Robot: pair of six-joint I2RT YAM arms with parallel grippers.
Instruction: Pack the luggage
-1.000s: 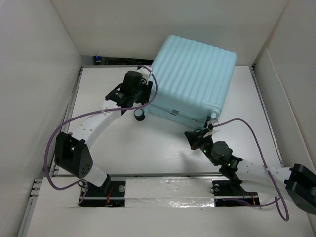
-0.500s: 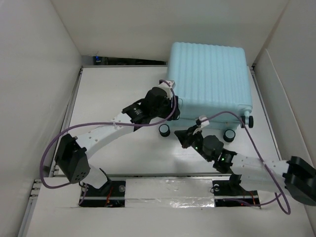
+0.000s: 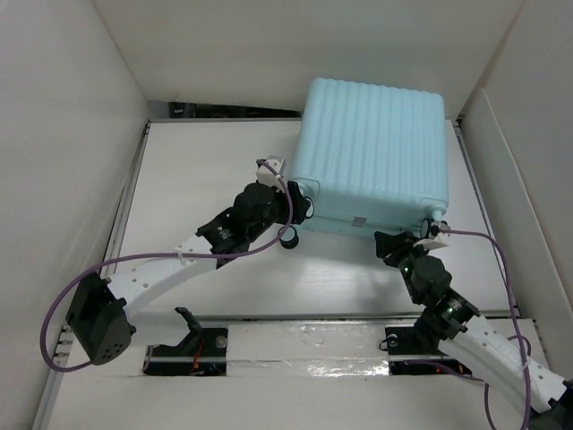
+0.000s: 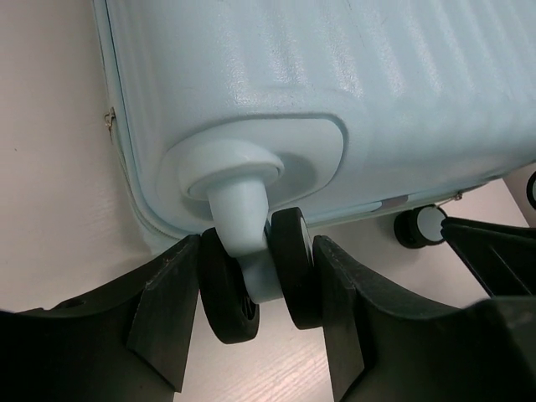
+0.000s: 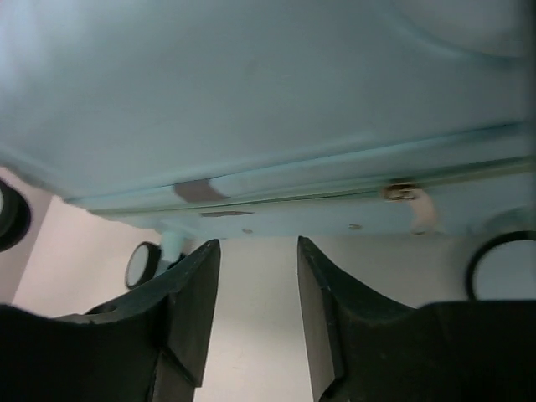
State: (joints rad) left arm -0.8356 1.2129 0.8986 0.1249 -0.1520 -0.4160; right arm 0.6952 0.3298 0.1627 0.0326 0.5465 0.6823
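The left gripper [image 4: 255, 251] clamps a spinner wheel [image 4: 293, 272] of the luggage [image 3: 376, 134]. The right gripper [image 5: 258, 251], fingers apart, waits at the luggage's near edge. Pulling slowly and squarely should prevent caster slip.

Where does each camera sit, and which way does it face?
Top external: above and behind the bases, looking down on the table; left arm, right arm and luggage show.
Left wrist: on the left arm, looking along the left gripper, shut on a wheel.
Right wrist: on the right arm, low, facing the luggage's side; right gripper open, empty.
Shared: all three show the luggage.
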